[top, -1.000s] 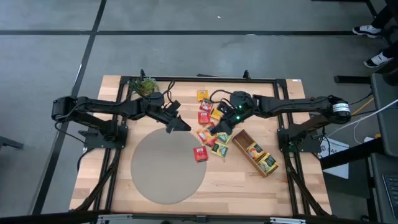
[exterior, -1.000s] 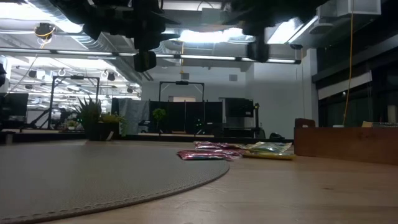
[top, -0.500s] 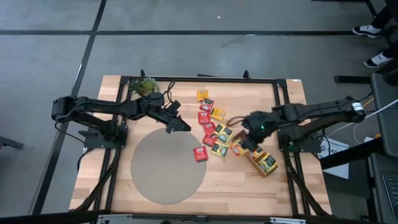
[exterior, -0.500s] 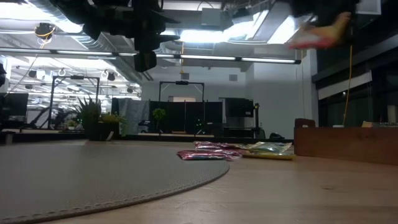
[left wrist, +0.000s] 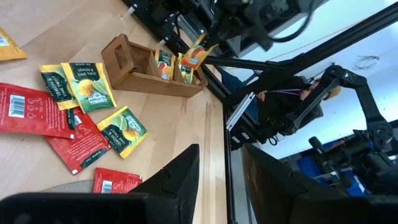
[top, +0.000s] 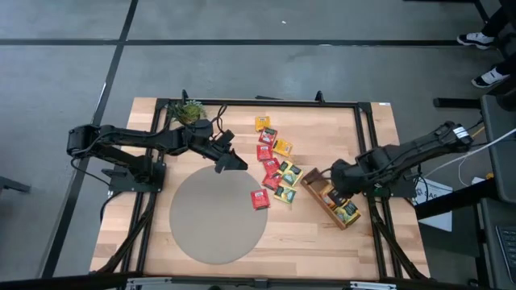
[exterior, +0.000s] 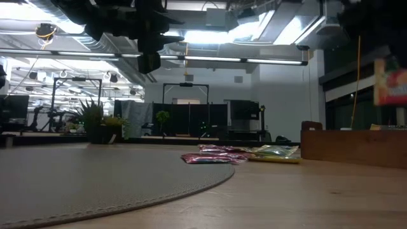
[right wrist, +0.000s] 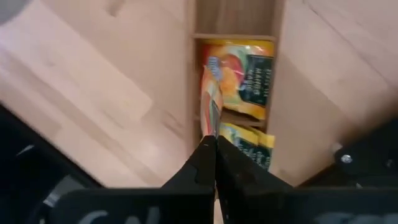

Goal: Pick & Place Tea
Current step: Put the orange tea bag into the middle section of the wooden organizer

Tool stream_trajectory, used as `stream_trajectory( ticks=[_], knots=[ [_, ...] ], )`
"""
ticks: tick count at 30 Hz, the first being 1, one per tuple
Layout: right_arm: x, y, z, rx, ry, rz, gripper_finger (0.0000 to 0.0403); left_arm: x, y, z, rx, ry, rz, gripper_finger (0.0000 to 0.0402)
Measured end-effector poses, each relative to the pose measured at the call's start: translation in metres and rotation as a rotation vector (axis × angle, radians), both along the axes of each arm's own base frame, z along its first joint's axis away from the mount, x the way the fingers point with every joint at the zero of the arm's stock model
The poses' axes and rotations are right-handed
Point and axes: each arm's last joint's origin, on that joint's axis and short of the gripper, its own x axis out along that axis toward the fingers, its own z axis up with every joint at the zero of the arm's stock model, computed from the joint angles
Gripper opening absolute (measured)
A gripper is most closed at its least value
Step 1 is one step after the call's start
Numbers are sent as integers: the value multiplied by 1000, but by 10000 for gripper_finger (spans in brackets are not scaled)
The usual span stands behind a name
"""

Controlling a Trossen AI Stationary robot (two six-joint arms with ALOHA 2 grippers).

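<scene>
Several red, yellow and green tea sachets (top: 274, 165) lie flat on the wooden table, and one red sachet (top: 260, 200) lies at the grey mat's edge. The brown divided tray (top: 330, 197) at the right holds a few sachets (right wrist: 249, 81). My right gripper (top: 337, 184) hangs over the tray, shut on an orange-red sachet (exterior: 389, 81). My left gripper (top: 234, 163) stands open in the air over the mat's far edge, with nothing between its fingers (left wrist: 180, 174). My right gripper pinches the sachet by its upper edge (right wrist: 212, 127) between its two fingertips. The fingers come from above, pointing steeply down. The sachet hangs below them, seen edge-on, clear above the tray compartment that holds the yellow-and-green sachets.
A round grey mat (top: 218, 213) covers the table's near left part. A small potted plant (top: 187, 110) stands at the far left corner. Dark frame rails (top: 367, 137) run along the table's sides. A person's shoes (top: 484, 40) show on the floor beyond the far right.
My right gripper has gone from the sachet pile toward the table's right edge, to above the tray, and has tipped from slanting to pointing steeply down. It carries the orange-red sachet, lifted clear of the table.
</scene>
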Motion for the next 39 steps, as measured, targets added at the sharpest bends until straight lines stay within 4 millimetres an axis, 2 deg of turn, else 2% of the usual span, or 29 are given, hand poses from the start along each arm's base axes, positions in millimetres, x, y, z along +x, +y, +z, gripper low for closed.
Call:
stream_trajectory(
  ticks=[13,23,39],
  knots=[
    [2,-1,-42,-22,-20,-65,2,0,0,0,-1,1,1,117],
    [0,-2,-49,-35,6,-59,7,0,0,0,0,1,1,120],
    [-1,-2,-49,-33,12,-79,105,0,0,0,1,1,4,119]
  ],
)
